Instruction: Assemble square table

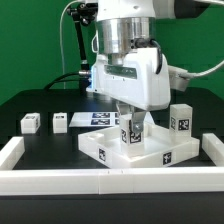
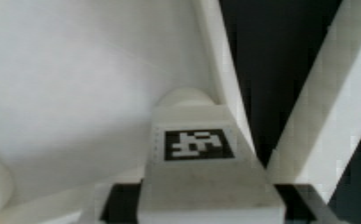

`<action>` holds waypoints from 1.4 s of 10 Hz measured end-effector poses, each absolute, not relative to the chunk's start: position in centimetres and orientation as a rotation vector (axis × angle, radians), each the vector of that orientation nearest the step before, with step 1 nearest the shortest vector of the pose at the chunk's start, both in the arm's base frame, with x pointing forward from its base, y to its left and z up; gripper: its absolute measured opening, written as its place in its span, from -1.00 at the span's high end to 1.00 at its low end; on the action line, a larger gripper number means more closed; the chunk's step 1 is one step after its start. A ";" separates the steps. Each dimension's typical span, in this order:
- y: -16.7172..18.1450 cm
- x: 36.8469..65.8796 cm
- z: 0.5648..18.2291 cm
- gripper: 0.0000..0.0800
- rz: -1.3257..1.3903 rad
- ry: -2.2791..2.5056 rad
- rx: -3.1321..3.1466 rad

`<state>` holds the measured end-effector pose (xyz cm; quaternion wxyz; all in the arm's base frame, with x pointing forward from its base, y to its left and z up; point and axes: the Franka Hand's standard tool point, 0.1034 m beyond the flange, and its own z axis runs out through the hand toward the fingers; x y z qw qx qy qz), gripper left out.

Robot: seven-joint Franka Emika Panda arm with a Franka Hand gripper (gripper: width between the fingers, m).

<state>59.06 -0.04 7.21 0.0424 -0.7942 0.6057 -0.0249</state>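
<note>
The square table's white slab [image 1: 120,152] lies near the front wall, with tags on its sides. My gripper [image 1: 132,118] is shut on a white tagged leg post [image 1: 132,133] and holds it upright over the slab's near corner. The post's lower end is down at the slab's surface; I cannot tell whether it touches. In the wrist view the leg post [image 2: 198,150] sits between my two black pads [image 2: 127,200], with the pale slab [image 2: 70,80] behind it. My gripper [image 2: 203,205] closes on the post's sides. A second leg post [image 1: 181,120] stands upright at the slab's far corner on the exterior view's right.
Two more small white leg posts [image 1: 30,122] [image 1: 60,121] stand on the black table at the exterior view's left. The marker board [image 1: 92,118] lies flat behind the slab. A low white wall [image 1: 100,181] borders the front and both sides.
</note>
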 end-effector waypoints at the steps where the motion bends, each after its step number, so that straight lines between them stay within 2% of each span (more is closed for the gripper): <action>1: 0.0 59.1 7.2 0.27 -0.071 1.934 -2.362; 4: 0.1 59.1 7.2 0.27 -0.067 1.990 -2.311; 5: 0.1 59.1 7.2 0.04 -0.070 1.948 -2.347; 6: 0.3 59.1 7.2 -0.43 -0.073 1.895 -2.390; 7: 0.5 59.1 7.2 -0.43 -0.079 1.781 -2.482; 8: 0.9 59.1 7.2 -0.58 -0.088 1.605 -2.601; 14: 1.4 59.2 7.4 -0.62 -0.129 0.701 -2.990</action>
